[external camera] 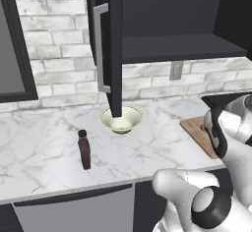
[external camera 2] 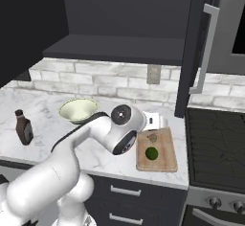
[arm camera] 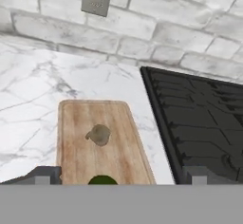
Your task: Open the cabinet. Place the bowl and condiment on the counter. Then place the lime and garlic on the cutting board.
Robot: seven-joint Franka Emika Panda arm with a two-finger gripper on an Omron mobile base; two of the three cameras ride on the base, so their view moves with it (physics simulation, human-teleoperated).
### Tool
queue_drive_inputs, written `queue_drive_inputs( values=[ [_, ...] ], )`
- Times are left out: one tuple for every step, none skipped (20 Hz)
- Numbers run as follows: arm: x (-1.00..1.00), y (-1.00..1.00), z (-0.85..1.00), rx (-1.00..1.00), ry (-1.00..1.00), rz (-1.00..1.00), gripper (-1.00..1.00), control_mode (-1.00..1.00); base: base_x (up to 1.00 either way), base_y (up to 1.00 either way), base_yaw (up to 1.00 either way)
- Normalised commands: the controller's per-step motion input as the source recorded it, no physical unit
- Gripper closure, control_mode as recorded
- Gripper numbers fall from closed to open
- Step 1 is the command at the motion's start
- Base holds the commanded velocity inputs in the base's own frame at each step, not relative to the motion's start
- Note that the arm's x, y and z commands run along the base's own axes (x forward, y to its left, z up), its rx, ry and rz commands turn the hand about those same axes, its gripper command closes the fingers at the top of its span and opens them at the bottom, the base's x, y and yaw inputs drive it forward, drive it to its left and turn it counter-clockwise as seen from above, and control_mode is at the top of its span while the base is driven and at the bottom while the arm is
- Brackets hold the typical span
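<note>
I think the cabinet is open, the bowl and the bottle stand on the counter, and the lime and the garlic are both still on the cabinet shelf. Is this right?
Not quite. The lime and the garlic lie on the cutting board, not on the shelf; the right base view shows it. The rest holds: the cabinet is open, and the bowl and bottle stand on the counter.

In the left base view the open cabinet (external camera: pixel 110 44) door hides the back rim of the bowl (external camera: pixel 121 119), and the arm covers most of the cutting board (external camera: pixel 194 126), which shows as one corner. In the hand view the lime (arm camera: pixel 102 180) is cut off low, a green sliver. In the right base view the arm hides the claw and the bowl's near right edge, and the garlic (external camera 2: pixel 153 137) is a small pale patch above the lime.
</note>
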Motion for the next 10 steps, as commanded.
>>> queue_drive_inputs(
  values=[
    [-0.47,0.59,0.0,-0.09,-0.18,0.0,-1.0,-1.0,0.0,0.0,0.0],
    [-0.42,0.61,0.0,-0.09,-0.17,0.0,-1.0,-1.0,0.0,0.0,0.0],
    [-0.42,0.61,0.01,-0.09,-0.19,0.0,-1.0,-1.0,0.0,0.0,0.0],
    [-0.41,0.53,0.14,-0.08,-0.17,0.0,-1.0,-1.0,0.0,0.0,0.0],
    [-0.42,0.51,0.21,-0.07,-0.15,0.0,-1.0,-1.0,0.0,0.0,0.0],
    [-0.41,0.45,0.28,-0.07,-0.09,0.0,-1.0,-1.0,0.0,0.0,0.0],
    [-0.43,0.51,0.25,-0.08,-0.1,0.0,-1.0,-1.0,0.0,0.0,0.0],
    [-0.44,0.53,0.23,-0.08,-0.1,0.0,-1.0,-1.0,0.0,0.0,0.0],
    [-0.44,0.54,0.26,-0.08,-0.11,0.0,-1.0,-1.0,0.0,0.0,0.0],
    [-0.45,0.54,0.24,-0.08,-0.09,0.0,-1.0,-1.0,0.0,0.0,0.0]
  ],
)
